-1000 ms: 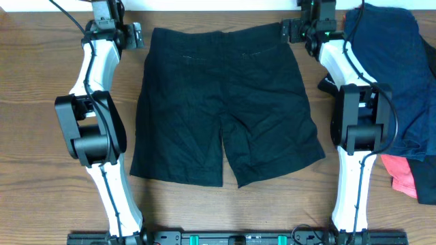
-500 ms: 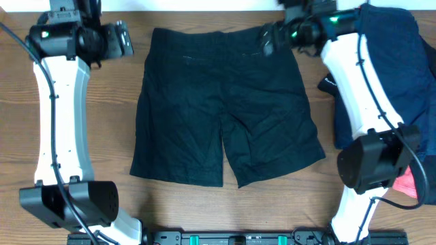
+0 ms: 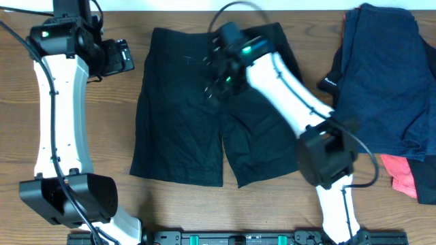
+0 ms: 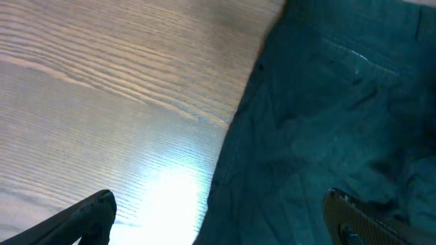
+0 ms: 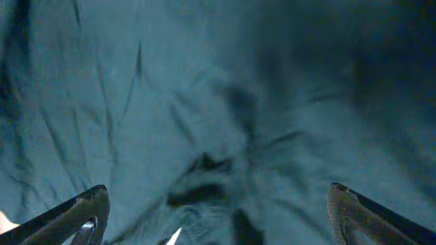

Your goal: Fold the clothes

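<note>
Fabric this limp and light wants pinching at a hem or waist corner: my left gripper (image 3: 121,56) hangs open beside the black shorts (image 3: 177,129), flat on the table (image 3: 20,136), my right gripper (image 3: 216,71) open just over their wrinkled middle.

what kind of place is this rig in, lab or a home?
Probably a lab bench, not a home: a left arm and right arm mounted at a wood-grain table, black shorts spread flat, navy garments piled at the side.
</note>
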Robot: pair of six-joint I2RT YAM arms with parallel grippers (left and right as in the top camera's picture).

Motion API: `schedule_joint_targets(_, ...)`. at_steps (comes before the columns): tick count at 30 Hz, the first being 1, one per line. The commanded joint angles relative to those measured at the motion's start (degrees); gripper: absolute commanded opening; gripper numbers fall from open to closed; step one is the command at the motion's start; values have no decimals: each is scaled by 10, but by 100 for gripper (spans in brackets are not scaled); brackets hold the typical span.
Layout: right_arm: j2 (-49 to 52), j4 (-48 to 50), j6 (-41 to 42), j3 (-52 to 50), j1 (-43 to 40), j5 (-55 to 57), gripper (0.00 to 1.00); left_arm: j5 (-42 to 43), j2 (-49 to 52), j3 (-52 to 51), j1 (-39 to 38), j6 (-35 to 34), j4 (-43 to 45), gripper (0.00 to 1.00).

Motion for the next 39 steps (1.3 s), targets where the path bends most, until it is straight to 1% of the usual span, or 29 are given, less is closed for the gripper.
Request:
schedule_joint_targets(1,40,-21,27,-3,18,81,99,2,5,-2,14,-7,-1,98)
schedule_joint_targets(6,68,-41,38,-3,25,82,99,2,5,-2,25,-7,-8,98)
schedule_joint_targets(8,70,-52,56,-3,25,84,99,2,5,-2,25,-7,-15,98)
schedule_joint_targets(13,70,-51,56,-3,19,97,99,2,5,-2,25,-7,-19,98)
schedule_joint_targets(23,70,-51,-25,-5,10,89,99,2,5,-2,25,-7,-19,98)
schedule_joint_targets(25,70,-50,-61,-10,10,73,99,2,5,-2,25,-7,-21,98)
schedule_joint_targets(30,70,-34,-118,-41,10,73,99,2,5,-2,25,-7,-22,98)
schedule_joint_targets(36,70,-12,-176,-92,-1,101,99,2,5,-2,25,-7,-22,98)
schedule_joint_targets(37,70,-5,-195,-102,-5,112,97,2,5,-2,25,-7,-22,98)
schedule_joint_targets(39,70,19,-219,-118,-12,144,98,2,5,-2,25,-7,-22,98)
